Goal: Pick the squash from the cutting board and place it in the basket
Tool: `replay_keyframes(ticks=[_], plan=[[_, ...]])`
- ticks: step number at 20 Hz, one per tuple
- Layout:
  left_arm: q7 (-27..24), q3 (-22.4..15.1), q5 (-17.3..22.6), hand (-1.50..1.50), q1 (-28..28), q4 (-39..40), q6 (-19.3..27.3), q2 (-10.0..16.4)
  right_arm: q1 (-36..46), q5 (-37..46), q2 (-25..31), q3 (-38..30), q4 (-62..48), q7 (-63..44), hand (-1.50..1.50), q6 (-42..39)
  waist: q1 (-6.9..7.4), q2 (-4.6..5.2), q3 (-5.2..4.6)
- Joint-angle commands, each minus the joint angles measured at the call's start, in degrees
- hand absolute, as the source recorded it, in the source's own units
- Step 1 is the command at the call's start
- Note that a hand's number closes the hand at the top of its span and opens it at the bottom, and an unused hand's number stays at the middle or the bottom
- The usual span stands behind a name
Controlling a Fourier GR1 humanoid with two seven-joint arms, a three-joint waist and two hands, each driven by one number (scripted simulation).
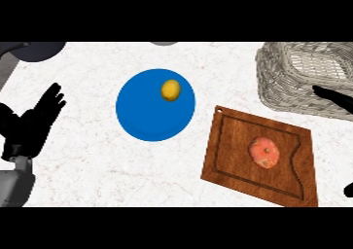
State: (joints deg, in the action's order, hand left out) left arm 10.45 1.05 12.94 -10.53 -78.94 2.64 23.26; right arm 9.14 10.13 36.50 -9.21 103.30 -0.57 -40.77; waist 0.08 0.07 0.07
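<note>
The squash [264, 152], a flat orange-pink piece, lies in the middle of the brown wooden cutting board [236, 170] at the lower right. The woven grey basket [293, 73] stands at the upper right, just behind the board. My right hand [340, 102] comes in from the right edge. Only a straight finger shows over the basket's near rim, with another tip lower down at the edge. It is open and holds nothing, right of the squash and apart from it. My left hand [25, 129] rests open at the far left, fingers up.
A blue plate [147, 119] sits left of the board, with a small yellow fruit [170, 90] on its far part. Dark grey round shapes [39, 50] show at the top left corner. Bare white counter lies between the plate and my left hand.
</note>
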Motion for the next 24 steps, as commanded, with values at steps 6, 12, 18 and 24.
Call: replay_keyframes(ticks=[6, 12, 18, 24], plan=[[-2.8, 2.57, -1.91, 0.0, -2.51, 5.05, -0.83, -1.67, -1.02, 10.21, -10.82, 5.47, -9.9, 11.33, -1.5, 10.3, -0.08, 0.03, -0.06], [1.4, 1.78, -2.2, 0.0, 1.46, -3.0, -1.79, -2.22, 3.35, 21.32, -14.8, 12.16, -18.25, 9.74, -1.5, 15.51, 0.48, -0.05, -0.06], [0.07, 2.52, -4.87, 0.0, 1.49, -1.42, -1.78, -4.7, 4.12, 25.36, -13.21, 11.86, -26.2, 16.93, -1.5, 15.35, 0.07, -0.03, -0.06], [0.77, 6.42, -4.29, 0.0, -0.25, -0.44, -5.12, -4.01, 4.96, 27.8, -13.84, 10.4, -28.35, 19.19, -1.5, 15.23, 0.0, -0.07, -0.07]])
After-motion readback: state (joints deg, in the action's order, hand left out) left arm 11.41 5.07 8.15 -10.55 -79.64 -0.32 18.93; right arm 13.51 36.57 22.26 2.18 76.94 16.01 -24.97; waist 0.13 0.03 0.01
